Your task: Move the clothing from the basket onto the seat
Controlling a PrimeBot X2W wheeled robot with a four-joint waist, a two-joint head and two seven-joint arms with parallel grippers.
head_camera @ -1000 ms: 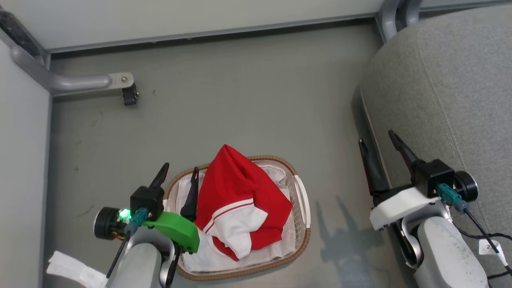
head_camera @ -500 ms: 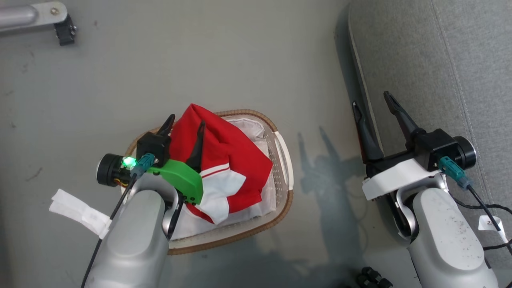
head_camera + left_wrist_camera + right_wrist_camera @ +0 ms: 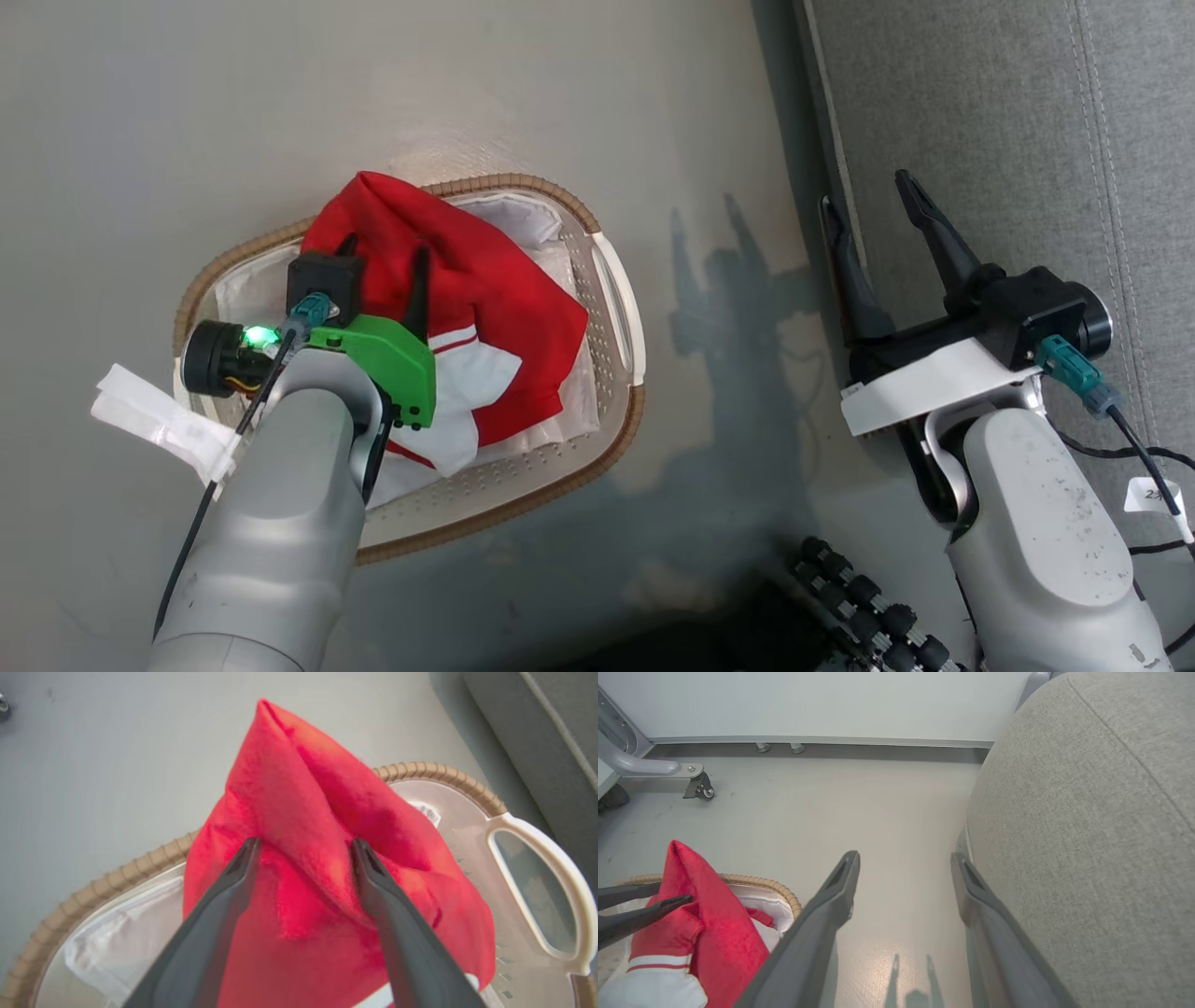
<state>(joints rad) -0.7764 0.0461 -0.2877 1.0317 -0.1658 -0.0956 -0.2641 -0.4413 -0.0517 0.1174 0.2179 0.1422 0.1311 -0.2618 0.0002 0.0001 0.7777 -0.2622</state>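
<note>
The clothing (image 3: pixel 299 812) is soft red cloth with a fuzzy, matt nap. The basket (image 3: pixel 523 179) is smooth white perforated plastic under a brown woven rim; its liner (image 3: pixel 527 219) is thin white cloth. The seat (image 3: pixel 980 140) is coarse grey weave, matt. The floor (image 3: pixel 187 112) looks smooth, with a dull sheen.

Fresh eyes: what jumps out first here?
The bright red fabric sportswear with white panels sits heaped in the oval white perforated laundry basket with a brown woven rim on the floor, centre left of the head view. The left end effector is open over it, fingers either side of a raised fold. To the right stands the large light grey upholstered sofa, with the open, empty right end effector at its edge.
</note>
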